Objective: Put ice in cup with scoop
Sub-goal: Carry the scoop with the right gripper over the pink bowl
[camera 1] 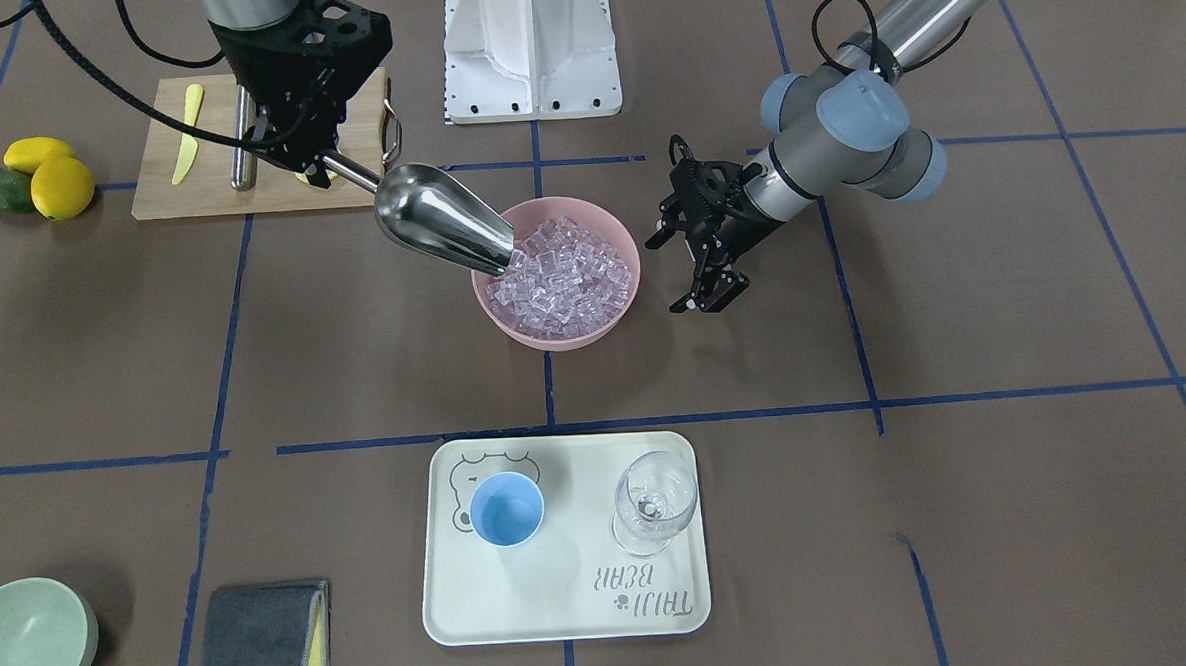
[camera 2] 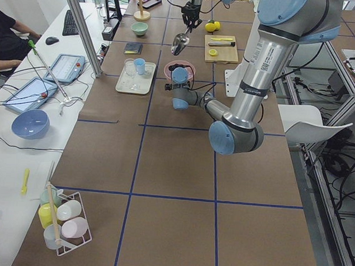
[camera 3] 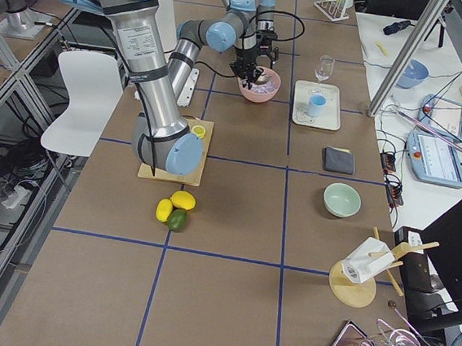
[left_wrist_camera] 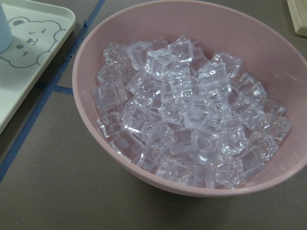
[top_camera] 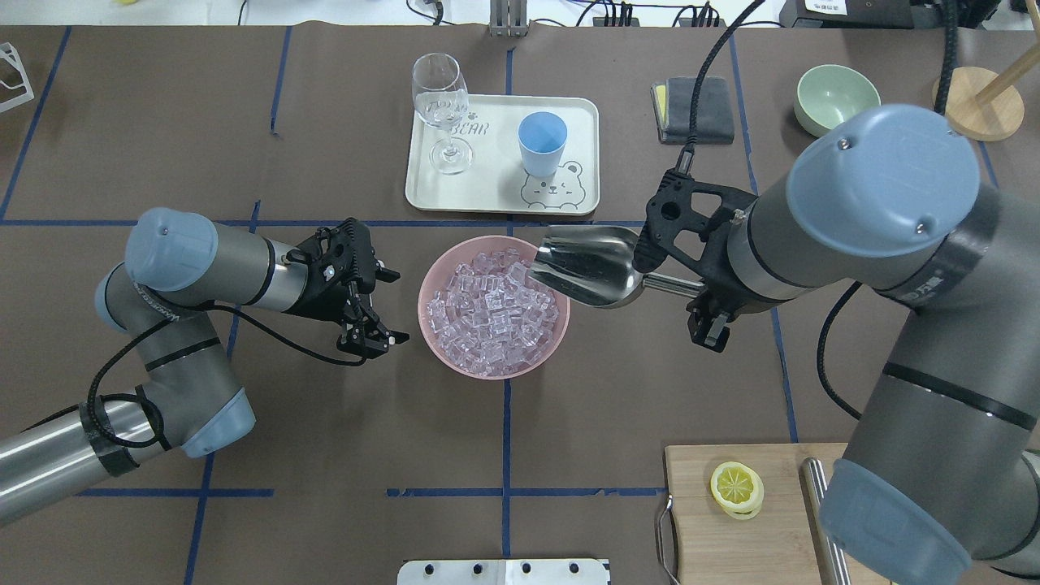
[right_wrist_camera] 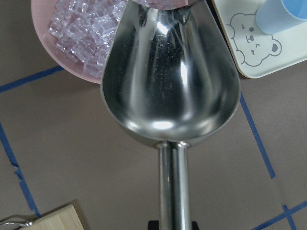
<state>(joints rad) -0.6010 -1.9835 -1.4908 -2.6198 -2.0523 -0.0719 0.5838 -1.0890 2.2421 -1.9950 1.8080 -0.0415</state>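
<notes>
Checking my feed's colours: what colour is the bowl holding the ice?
Pink. The bowl shows best in the left wrist view.

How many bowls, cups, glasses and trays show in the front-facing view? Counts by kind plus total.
Bowls: 2, pink bowl and green bowl
Cups: 1, blue cup
Glasses: 1, wine glass
Trays: 1, tray
Total: 5

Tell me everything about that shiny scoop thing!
The scoop is shiny silvery metal, with a deep rounded trough and a thin straight rod handle. The trough is empty. The right gripper holds the handle, tilting the open end down over the rim of the pink bowl, right at the ice.
</notes>
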